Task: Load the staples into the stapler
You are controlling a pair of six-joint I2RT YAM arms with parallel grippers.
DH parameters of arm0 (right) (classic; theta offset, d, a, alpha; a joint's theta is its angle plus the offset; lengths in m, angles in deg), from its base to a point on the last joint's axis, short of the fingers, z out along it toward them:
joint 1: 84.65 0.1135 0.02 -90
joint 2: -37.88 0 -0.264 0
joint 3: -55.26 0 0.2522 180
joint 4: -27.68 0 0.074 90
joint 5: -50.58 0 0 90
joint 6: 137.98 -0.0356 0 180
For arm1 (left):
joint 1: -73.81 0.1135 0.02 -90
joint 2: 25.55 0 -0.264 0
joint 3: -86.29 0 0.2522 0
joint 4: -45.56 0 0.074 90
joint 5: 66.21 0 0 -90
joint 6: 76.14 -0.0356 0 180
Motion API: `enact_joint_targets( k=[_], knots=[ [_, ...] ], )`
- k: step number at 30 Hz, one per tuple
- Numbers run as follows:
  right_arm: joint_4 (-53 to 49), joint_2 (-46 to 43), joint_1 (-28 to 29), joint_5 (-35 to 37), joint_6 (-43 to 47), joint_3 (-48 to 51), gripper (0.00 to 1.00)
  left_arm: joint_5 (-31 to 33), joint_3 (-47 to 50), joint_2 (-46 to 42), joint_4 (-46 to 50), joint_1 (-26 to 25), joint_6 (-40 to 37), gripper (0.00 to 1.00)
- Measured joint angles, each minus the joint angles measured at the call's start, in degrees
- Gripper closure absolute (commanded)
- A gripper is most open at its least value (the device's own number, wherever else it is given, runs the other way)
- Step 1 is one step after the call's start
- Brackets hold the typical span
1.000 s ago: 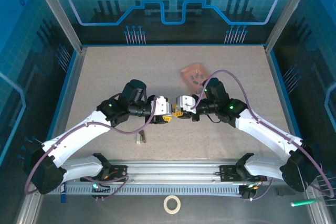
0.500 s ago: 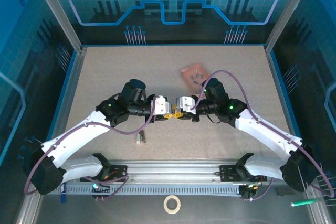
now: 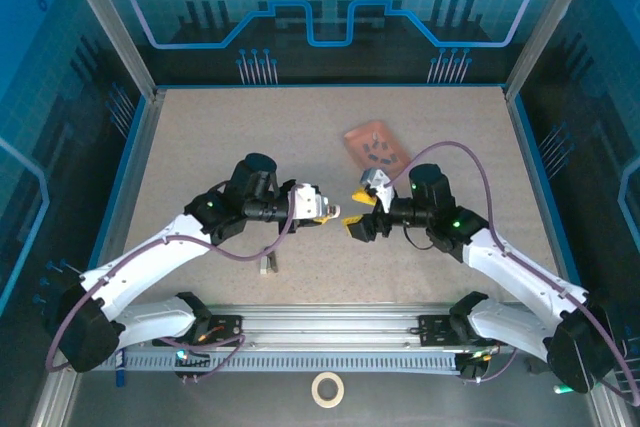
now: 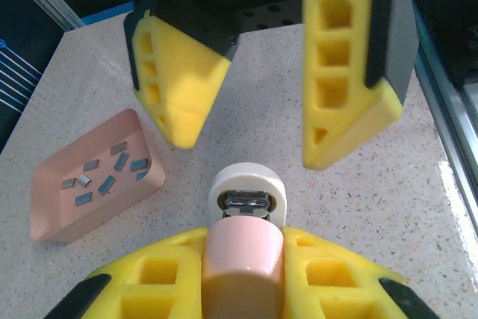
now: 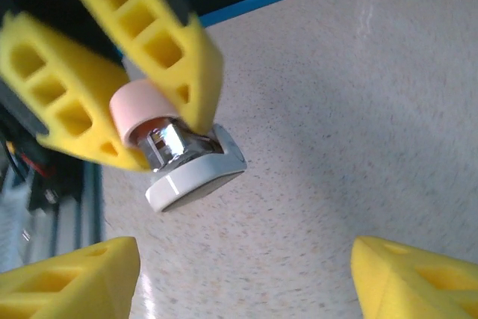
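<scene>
Currently held: stapler [image 4: 245,198], clamped between the yellow pads of the left end effector [image 3: 321,215].
Left end effector: closed tight on the stapler's pink body; the white rounded end with its metal insert sticks out past the fingertips.
Right end effector [image 3: 362,205]: spread wide, nothing between the fingers; it faces the left one and stands just right of it, apart from the stapler.
Stapler, place: mid-bench, between the two arms, pointing right towards the open fingers. From the right wrist the white end [image 5: 196,175] tilts down towards the bench [image 3: 200,147]; it does not touch.
Tray [image 3: 375,144]: pink, shallow, on the bench far of the right end effector, set at an angle.
Staples [image 4: 104,173]: short grey strips lying loose on the tray floor, scattered, none outside it that I can make out.
Staples vs stapler: well apart; the tray sits left of the stapler tip in the left wrist view.
Other: small pale item [image 3: 268,264] on the bench near the left arm; too small to identify.
</scene>
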Motion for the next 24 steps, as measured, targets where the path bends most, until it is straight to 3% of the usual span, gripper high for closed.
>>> enact_joint_targets(
  k=[5, 10, 20, 24],
  knots=[
    [2.69, -0.07, -0.24, -2.75, -15.02, 0.31, 0.30, 0.55, 1.09, 0.59, -1.79, -0.07, -0.46, 0.87],
    [6.60, 1.07, -0.22, -5.03, -23.96, 2.05, 0.33, 0.59, 1.27, 0.61, -2.80, -0.07, -1.25, 0.86],
    [10.27, 3.91, -0.22, -5.31, -29.33, 2.84, 0.35, 0.55, 1.29, 0.61, -3.10, -0.07, -1.25, 0.87],
    [11.45, 5.03, -0.22, -5.27, -30.18, 2.84, 0.41, 0.55, 1.29, 0.59, -3.13, -0.07, -1.22, 0.87]
  ],
)
